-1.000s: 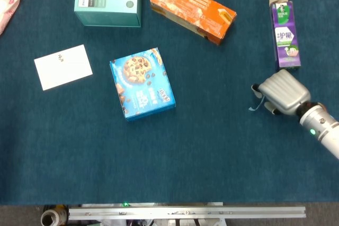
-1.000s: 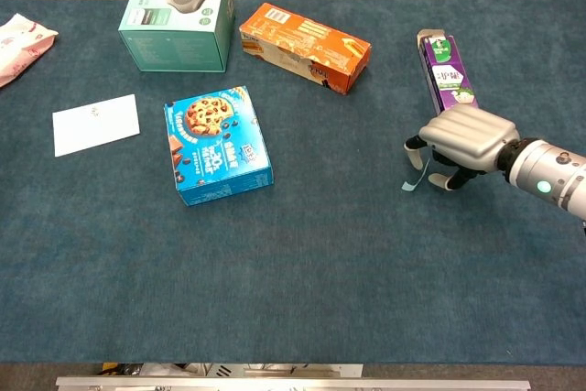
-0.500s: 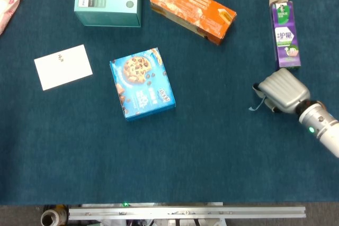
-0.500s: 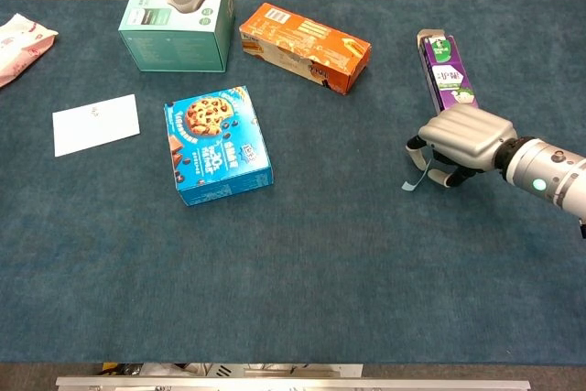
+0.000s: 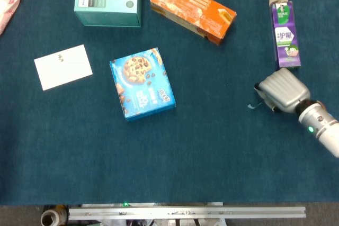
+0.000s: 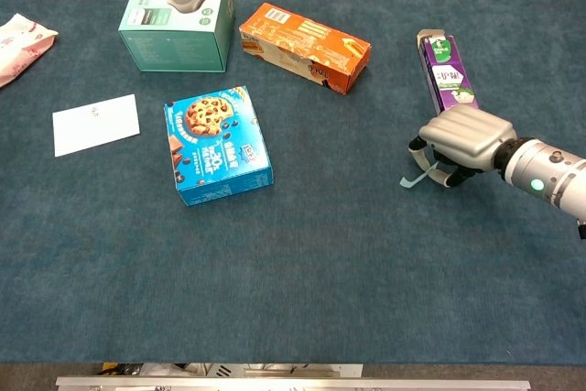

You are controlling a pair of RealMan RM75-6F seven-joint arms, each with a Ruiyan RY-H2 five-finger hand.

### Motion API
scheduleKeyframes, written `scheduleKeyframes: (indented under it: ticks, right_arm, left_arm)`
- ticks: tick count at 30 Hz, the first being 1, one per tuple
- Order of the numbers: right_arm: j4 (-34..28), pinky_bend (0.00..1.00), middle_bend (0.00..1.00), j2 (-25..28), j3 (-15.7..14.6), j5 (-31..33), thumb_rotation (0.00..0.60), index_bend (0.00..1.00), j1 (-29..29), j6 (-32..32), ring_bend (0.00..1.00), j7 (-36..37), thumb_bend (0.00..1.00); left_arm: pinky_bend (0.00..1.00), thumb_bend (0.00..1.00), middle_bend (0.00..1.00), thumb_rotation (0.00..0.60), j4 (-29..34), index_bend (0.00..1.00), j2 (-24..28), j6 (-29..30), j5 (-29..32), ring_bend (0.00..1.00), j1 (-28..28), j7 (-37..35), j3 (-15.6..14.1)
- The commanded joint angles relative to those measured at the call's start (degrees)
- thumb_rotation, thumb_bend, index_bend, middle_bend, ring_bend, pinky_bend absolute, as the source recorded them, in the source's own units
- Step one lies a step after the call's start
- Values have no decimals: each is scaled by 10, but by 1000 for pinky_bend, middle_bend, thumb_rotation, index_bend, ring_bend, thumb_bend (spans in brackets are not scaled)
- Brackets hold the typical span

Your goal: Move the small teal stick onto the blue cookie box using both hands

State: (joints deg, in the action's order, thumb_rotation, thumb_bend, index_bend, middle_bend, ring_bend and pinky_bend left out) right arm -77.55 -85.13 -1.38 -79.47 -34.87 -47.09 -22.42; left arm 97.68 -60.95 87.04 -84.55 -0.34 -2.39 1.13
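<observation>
A dark blue cloth covers the desk (image 6: 302, 263), and a wall of light wood strips runs behind it. On the right side, the right hand (image 6: 462, 142) is palm down with its fingers curled around the small teal stick (image 6: 412, 177). The stick's thin end pokes out to the left of the hand, low and close to the cloth. It cannot be told if the stick is fully lifted or if its tip touches the desk. The hand seems to hold it this way so it can carry it over. The left hand is not seen in either view, so its state cannot be told. The blue cookie box (image 6: 216, 146) lies flat near the middle of the desk, well apart from the stick, with its wide top facing up. That flat top looks like a good spot to rest the stick on. The way between the hand and the box is bare cloth. A purple carton (image 6: 445, 72) lies just behind the hand. An orange box (image 6: 304, 47) and a teal Philips box (image 6: 176, 19) sit further back. A white card (image 6: 96, 124) lies left of the cookie box, and a pink packet (image 6: 20, 46) sits at the far left edge.
</observation>
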Motion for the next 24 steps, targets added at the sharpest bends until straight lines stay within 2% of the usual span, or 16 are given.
scheduleKeyframes:
  ticks: [1, 7, 13, 18, 24]
  right_arm:
    - [-3, 1000, 1000, 1, 0, 0, 600, 610, 0, -2, 1000, 0, 378]
    - [-28, 1000, 1000, 15, 12, -11, 600, 628, -1, -27, 1000, 13, 378]
    - [-64, 1000, 1000, 31, 44, -23, 600, 632, -23, -47, 1000, 0, 379]
    - [-94, 1000, 1000, 35, 74, -13, 600, 632, -52, -43, 1000, -43, 379]
    - [-109, 1000, 1000, 13, 98, 29, 600, 632, -91, -19, 1000, -129, 379]
  left_arm:
    - [83, 340, 154, 600, 0, 135, 1, 0, 0, 137, 0, -1, 0]
    - [83, 339, 155, 600, -1, 135, 3, 4, -1, 137, 2, -3, 0]
    - [83, 340, 155, 600, 5, 135, 10, 9, -8, 137, 4, -3, -1]
    - [83, 340, 154, 600, 14, 135, 15, 12, -17, 137, 7, -4, -6]
    - [83, 340, 155, 600, 20, 135, 18, 16, -27, 137, 9, -2, -11]
